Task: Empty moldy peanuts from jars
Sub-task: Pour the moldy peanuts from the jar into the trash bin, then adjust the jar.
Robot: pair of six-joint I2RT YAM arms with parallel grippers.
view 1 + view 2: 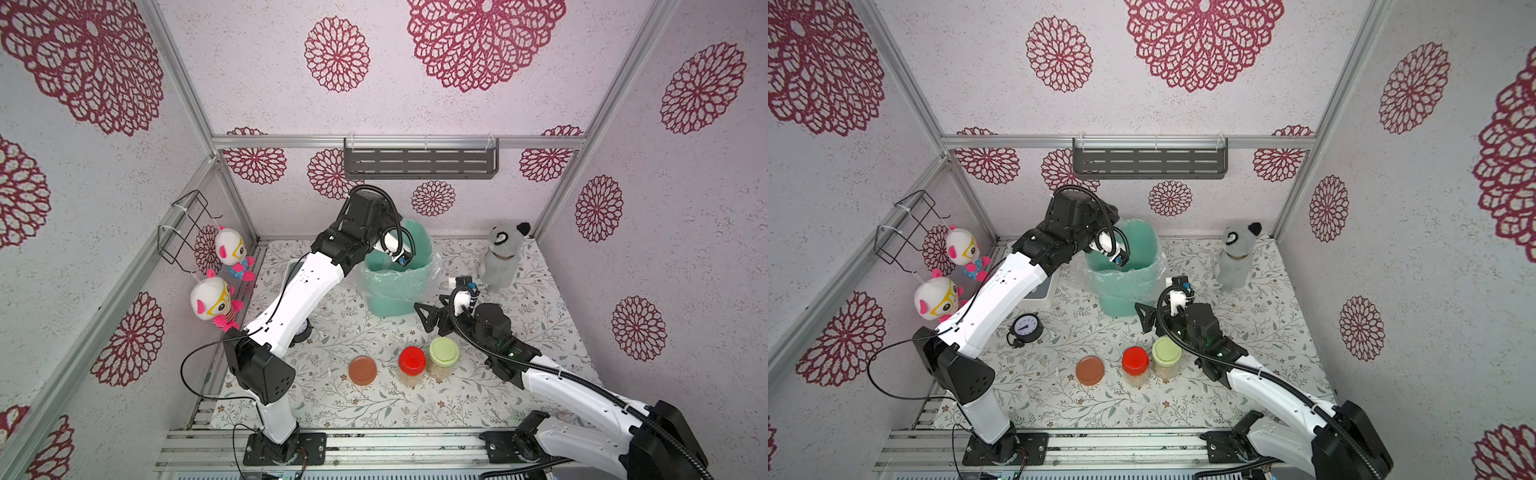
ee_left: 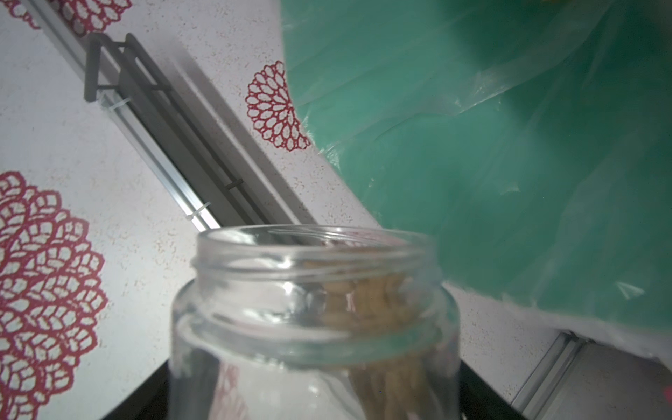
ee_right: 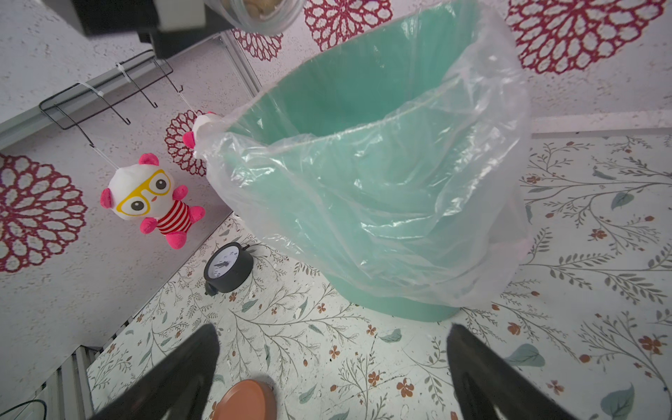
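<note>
Floral tabletop (image 1: 332, 399), lined bin (image 1: 386, 303), peanuts (image 1: 409, 380) in jars (image 1: 412, 360)

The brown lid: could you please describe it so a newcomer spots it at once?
In front of the mint-green bin stands a row of three round tops. The brown lid is leftmost, lying flat with no jar beneath, unlike its neighbours.

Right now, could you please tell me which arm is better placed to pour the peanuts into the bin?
Left. The left arm holds the open jar, peanuts inside, over the bin. The right fingers stand open and empty beside it, above the table.
</note>
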